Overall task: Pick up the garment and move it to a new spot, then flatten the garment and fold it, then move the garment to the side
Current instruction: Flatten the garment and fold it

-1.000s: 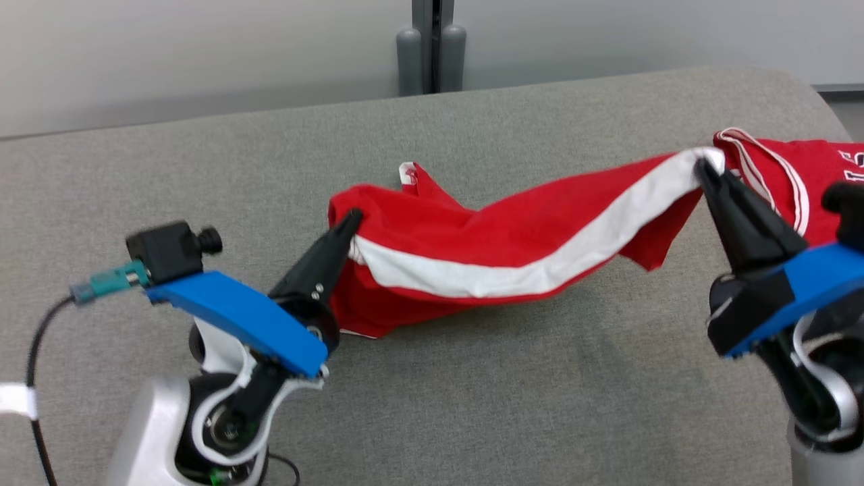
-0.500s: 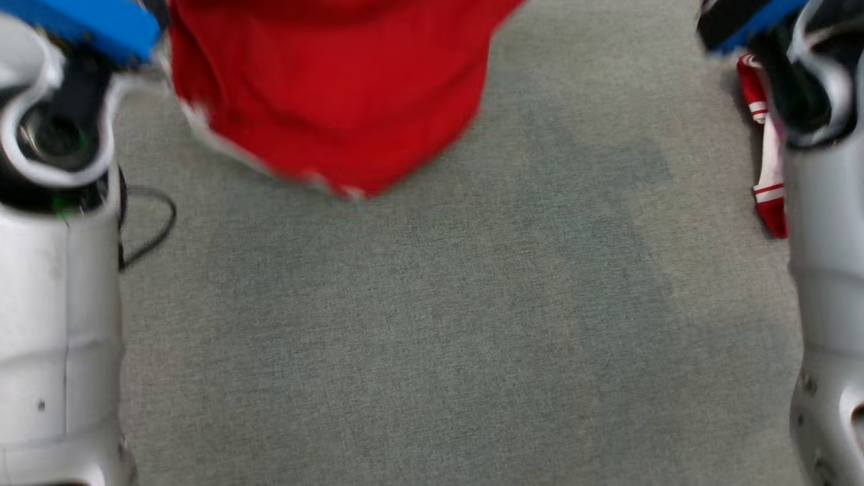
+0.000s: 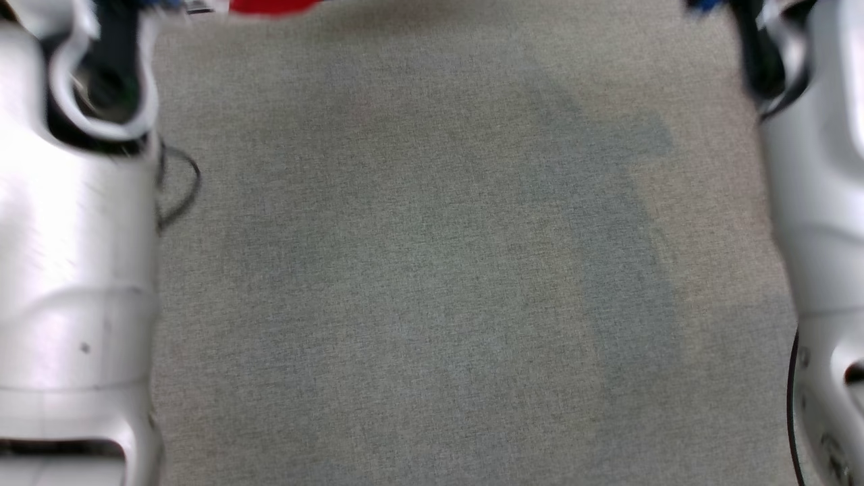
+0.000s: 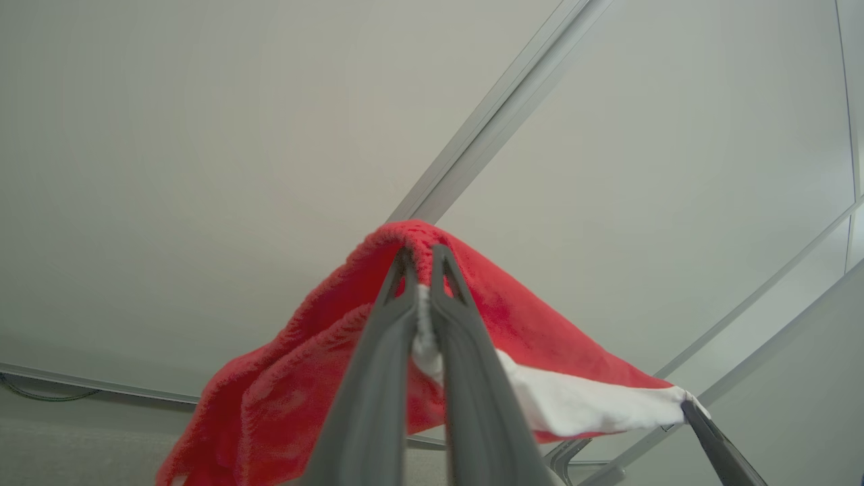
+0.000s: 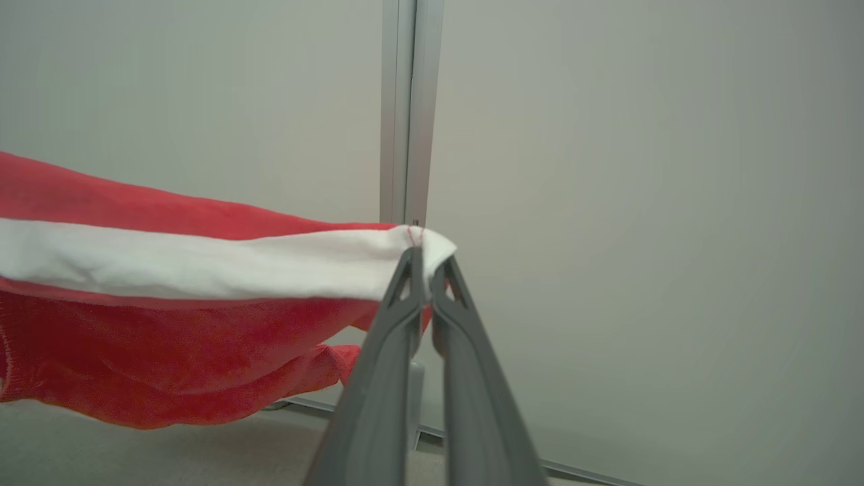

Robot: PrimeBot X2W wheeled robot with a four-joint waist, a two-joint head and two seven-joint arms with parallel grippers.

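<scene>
Red garment with a broad white band hangs stretched between the robot's two grippers, raised over the grey upholstered surface in front of a plain pale wall. The left gripper has its dark fingers pressed together on a bunched fold at the garment's left end, with red cloth draped over the tips. The right gripper pinches the corner of the white band at the right end, its jaws likewise closed on fabric. In the blurred head view a red sliver of the garment shows at the far edge, between the pale forearms. Whether the lowest hem touches the surface cannot be told. The cloth looks light, soft and limp: it sags between the two holds and its loose lower part droops, so it will likely collapse wherever it is unsupported, though a firm pinch should not slip easily. Holds at opposite ends of the banded edge seem the best way to lay it flat, while a grip in the middle would probably bunch it. No brand, label or lettering can be read on the garment in these views
</scene>
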